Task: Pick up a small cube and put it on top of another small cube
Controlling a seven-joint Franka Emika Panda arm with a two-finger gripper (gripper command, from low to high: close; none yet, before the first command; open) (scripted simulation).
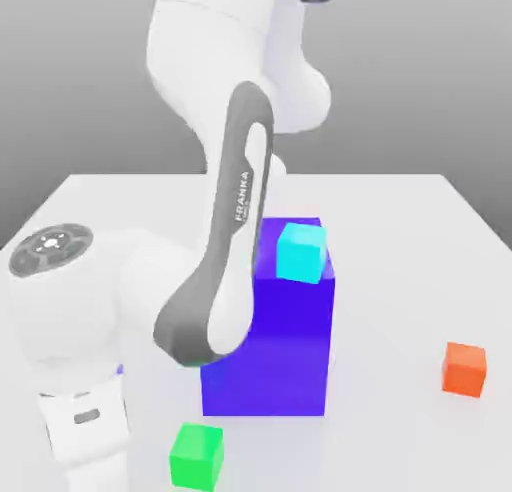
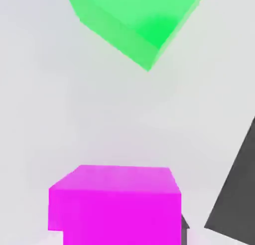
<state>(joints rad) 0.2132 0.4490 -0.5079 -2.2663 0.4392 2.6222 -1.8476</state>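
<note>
The small magenta cube (image 2: 115, 204) sits very close in the hand view, on the white table. My gripper (image 2: 119, 229) is shut on this cube, with a dark finger (image 2: 234, 199) showing beside it. The small green cube (image 2: 137, 20) lies a short way beyond it on the table. In the exterior view the green cube (image 1: 196, 456) rests near the front edge, just to the right of my white hand (image 1: 85, 420), which hangs low at the exterior view's left.
A large blue-purple block (image 1: 270, 330) stands in the middle of the white table (image 1: 420, 260) with a cyan cube (image 1: 301, 251) on top. An orange cube (image 1: 465, 369) lies at the exterior view's right. My arm's link (image 1: 225, 270) passes in front of the block.
</note>
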